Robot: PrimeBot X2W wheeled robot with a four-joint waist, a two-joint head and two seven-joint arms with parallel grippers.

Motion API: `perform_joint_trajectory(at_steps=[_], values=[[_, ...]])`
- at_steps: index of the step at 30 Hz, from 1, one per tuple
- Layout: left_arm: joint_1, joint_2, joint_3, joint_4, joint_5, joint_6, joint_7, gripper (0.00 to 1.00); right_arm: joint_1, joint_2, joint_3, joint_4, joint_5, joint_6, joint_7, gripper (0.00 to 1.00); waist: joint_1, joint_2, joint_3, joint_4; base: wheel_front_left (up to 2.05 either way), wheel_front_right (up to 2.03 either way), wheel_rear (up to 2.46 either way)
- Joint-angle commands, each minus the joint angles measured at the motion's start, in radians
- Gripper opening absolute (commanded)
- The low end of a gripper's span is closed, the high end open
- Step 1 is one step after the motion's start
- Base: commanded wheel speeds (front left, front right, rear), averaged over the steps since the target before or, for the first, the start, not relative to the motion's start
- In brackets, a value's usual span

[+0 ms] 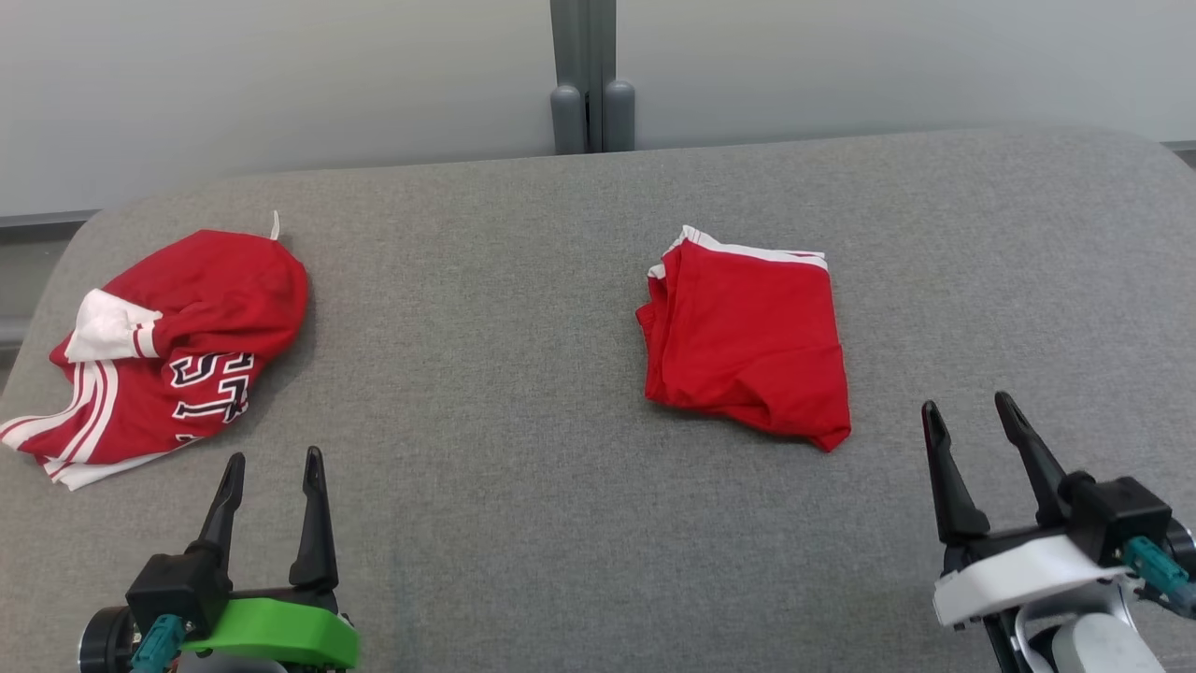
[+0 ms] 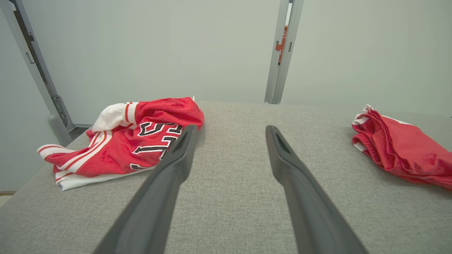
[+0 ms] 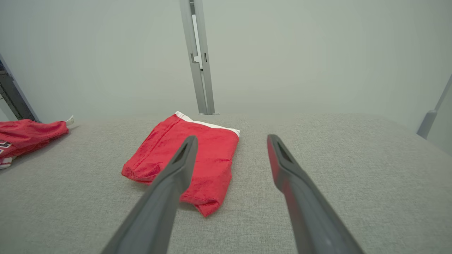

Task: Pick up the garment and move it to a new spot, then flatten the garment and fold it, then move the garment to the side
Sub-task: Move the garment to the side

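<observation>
Red jersey [image 1: 210, 290] lettering part-hidden by folds; left gripper [image 1: 274, 455], right gripper [image 1: 965, 402] both spread.

Both jaws wide apart, empty

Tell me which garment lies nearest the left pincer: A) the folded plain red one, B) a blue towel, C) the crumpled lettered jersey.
C: the crumpled lettered jersey lies just beyond the left pincer; the folded red garment sits nearer the right pincer.
</observation>
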Motion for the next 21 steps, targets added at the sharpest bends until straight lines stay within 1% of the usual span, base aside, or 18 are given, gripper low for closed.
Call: perform_joint_trajectory(at_steps=[1, 5, 8, 14, 17, 18, 21], values=[[-0.009, 0.004, -0.004, -0.002, -0.002, -0.002, 0.000, 1.00, -0.037, -0.013, 0.006, 0.004, -0.009, 0.000, -0.003, 1.00, 0.0000, 0.0000, 0.011, 0.004, 0.00, 0.00, 0.00], [-0.029, 0.003, -0.013, -0.004, -0.004, 0.000, 0.000, 1.00, -0.134, -0.043, 0.033, 0.037, -0.009, 0.000, -0.003, 1.00, 0.0000, 0.0000, 0.036, 0.013, 0.00, 0.00, 0.00], [-0.045, 0.002, -0.024, -0.004, -0.003, 0.002, 0.000, 1.00, -0.217, -0.065, 0.056, 0.089, -0.003, 0.000, -0.003, 1.00, 0.0000, 0.0000, 0.059, 0.025, 0.00, 0.00, 0.00], [-0.081, 0.000, -0.043, -0.001, -0.012, 0.005, 0.000, 1.00, -0.394, -0.113, 0.104, 0.250, 0.008, 0.000, 0.020, 1.00, 0.0000, 0.0000, 0.123, 0.060, 0.00, 0.00, 0.00], [-0.100, 0.000, -0.051, 0.000, -0.015, 0.005, 0.000, 1.00, -0.457, -0.120, 0.120, 0.318, 0.010, 0.000, 0.039, 1.00, 0.0000, 0.0000, 0.152, 0.074, 0.00, 0.00, 0.00], [-0.107, 0.000, -0.056, 0.001, -0.016, 0.006, 0.000, 1.00, -0.480, -0.125, 0.124, 0.363, 0.018, 0.000, 0.056, 1.00, 0.0000, 0.0000, 0.164, 0.081, 0.00, 0.00, 0.00], [-0.123, 0.000, -0.069, 0.001, -0.025, 0.010, 0.000, 1.00, -0.528, -0.125, 0.135, 0.440, 0.033, 0.000, 0.064, 1.00, 0.0000, 0.0000, 0.187, 0.094, 0.00, 0.00, 0.00]])
